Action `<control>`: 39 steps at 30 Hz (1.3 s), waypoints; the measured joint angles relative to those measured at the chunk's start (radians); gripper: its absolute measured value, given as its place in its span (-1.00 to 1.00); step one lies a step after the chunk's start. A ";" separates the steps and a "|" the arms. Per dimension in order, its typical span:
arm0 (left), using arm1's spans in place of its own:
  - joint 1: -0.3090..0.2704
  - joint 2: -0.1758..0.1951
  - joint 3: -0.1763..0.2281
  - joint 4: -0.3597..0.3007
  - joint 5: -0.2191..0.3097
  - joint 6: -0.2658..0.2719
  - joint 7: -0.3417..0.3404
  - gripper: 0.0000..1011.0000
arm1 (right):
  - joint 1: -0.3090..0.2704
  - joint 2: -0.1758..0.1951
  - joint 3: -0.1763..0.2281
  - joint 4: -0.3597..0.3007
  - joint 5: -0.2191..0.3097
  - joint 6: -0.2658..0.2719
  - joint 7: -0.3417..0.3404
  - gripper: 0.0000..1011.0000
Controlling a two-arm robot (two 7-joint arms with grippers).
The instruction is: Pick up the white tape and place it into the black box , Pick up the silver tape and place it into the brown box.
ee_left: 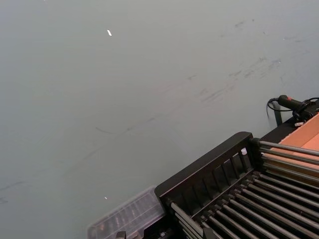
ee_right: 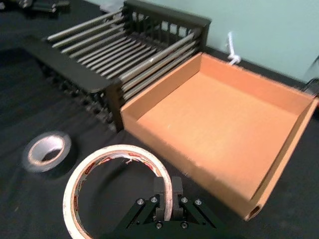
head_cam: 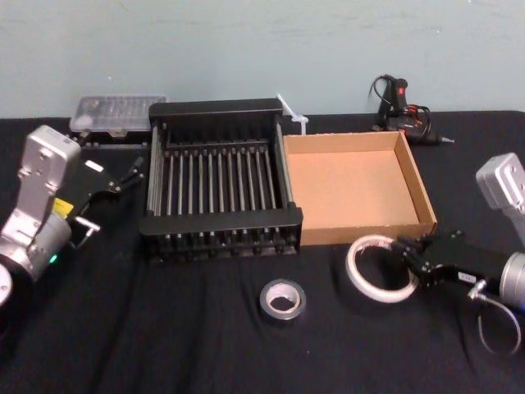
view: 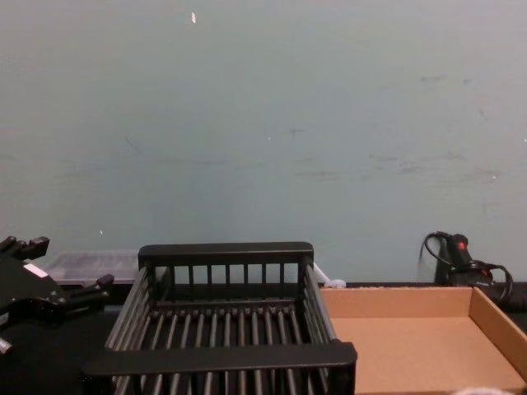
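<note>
The left hand (head_cam: 123, 176) hangs with its fingers spread wide and empty near the counter's left edge, just beside the black box (head_cam: 217, 117). The black box sits mid-counter, touching the brown box (head_cam: 422, 193) on its right. The silver tape (head_cam: 282, 299) lies flat toward the front edge. The right hand (head_cam: 408, 250) pinches the white tape's (head_cam: 361, 279) rim, the roll tilted up, red print inside, before the brown box.
</note>
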 joint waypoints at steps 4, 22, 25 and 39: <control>0.000 0.000 0.000 0.000 0.000 0.000 0.000 0.98 | 0.029 -0.011 -0.001 0.010 -0.004 -0.001 -0.020 -0.81; 0.000 0.000 0.000 0.000 0.000 0.000 0.000 0.98 | 0.197 -0.101 -0.045 0.104 -0.099 -0.007 -0.062 -0.81; 0.000 0.000 0.000 0.000 0.000 0.000 0.000 0.98 | 0.220 -0.114 -0.051 0.120 -0.109 -0.011 -0.059 -0.81; 0.000 0.000 0.000 0.000 0.000 0.000 0.000 0.98 | 0.343 -0.207 -0.104 0.205 -0.139 0.000 -0.023 -0.81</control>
